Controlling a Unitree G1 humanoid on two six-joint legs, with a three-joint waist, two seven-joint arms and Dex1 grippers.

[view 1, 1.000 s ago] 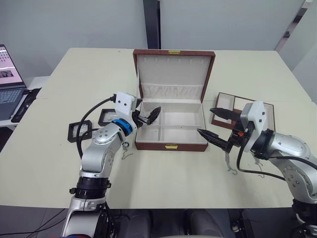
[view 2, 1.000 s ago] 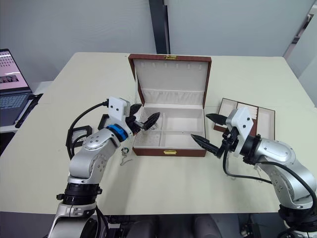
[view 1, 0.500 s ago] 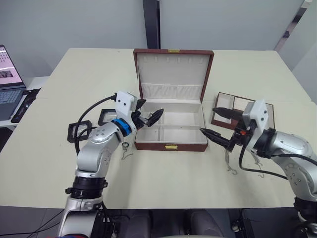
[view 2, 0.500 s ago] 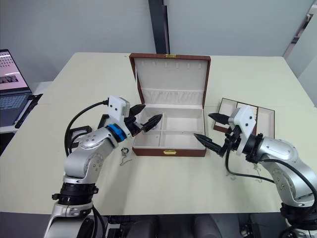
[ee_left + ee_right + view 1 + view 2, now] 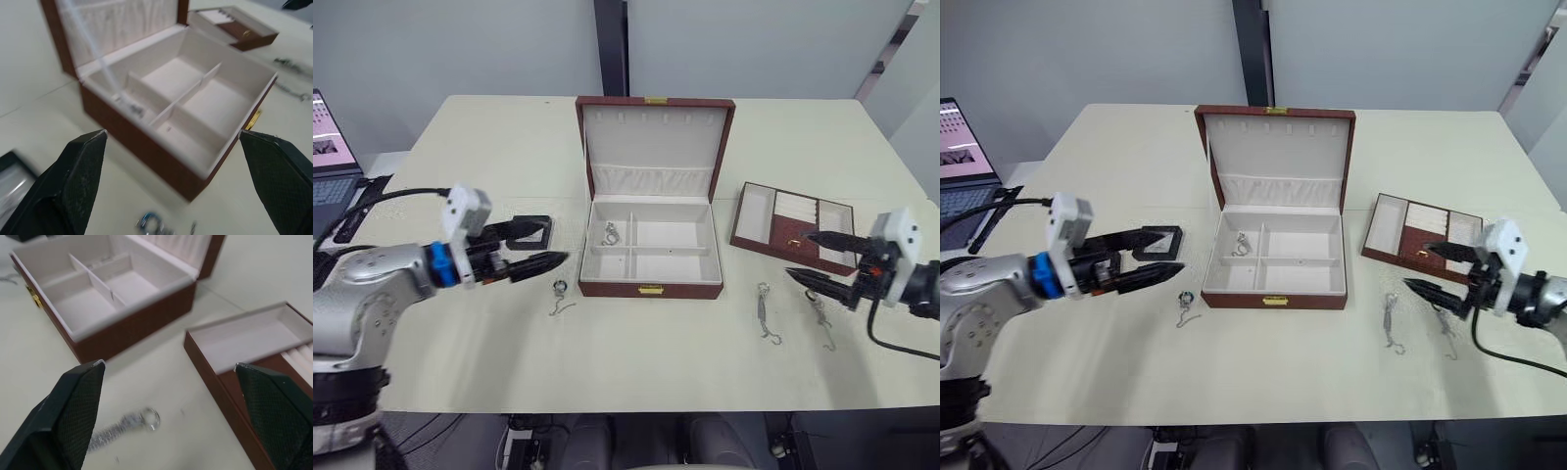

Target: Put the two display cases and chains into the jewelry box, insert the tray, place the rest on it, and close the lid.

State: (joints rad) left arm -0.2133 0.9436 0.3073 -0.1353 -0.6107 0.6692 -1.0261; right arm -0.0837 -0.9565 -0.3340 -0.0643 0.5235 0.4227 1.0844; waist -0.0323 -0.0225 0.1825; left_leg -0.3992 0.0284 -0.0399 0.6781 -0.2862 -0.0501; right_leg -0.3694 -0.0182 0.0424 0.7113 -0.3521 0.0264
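Observation:
The jewelry box (image 5: pixel 651 286) stands open mid-table, its lid (image 5: pixel 654 137) upright. A small chain (image 5: pixel 611 233) lies in its back-left compartment. Another short chain (image 5: pixel 558 295) rests on the table by the box's front-left corner. One display case (image 5: pixel 532 231) lies left of the box, partly behind my open, empty left gripper (image 5: pixel 548 245). The tray (image 5: pixel 756 217) sits to the right of the box. Two longer chains (image 5: pixel 763 311) (image 5: pixel 822 319) lie in front of the tray. My right gripper (image 5: pixel 800 255) hovers open and empty over the tray's front edge.
A laptop (image 5: pixel 327 162) and black cables (image 5: pixel 362 201) sit at the table's far left. The table's front edge runs well in front of both grippers.
Both arms have drawn back from the box, the left one far to the left, the right one to the right. A small chain now shows in the back-left compartment.

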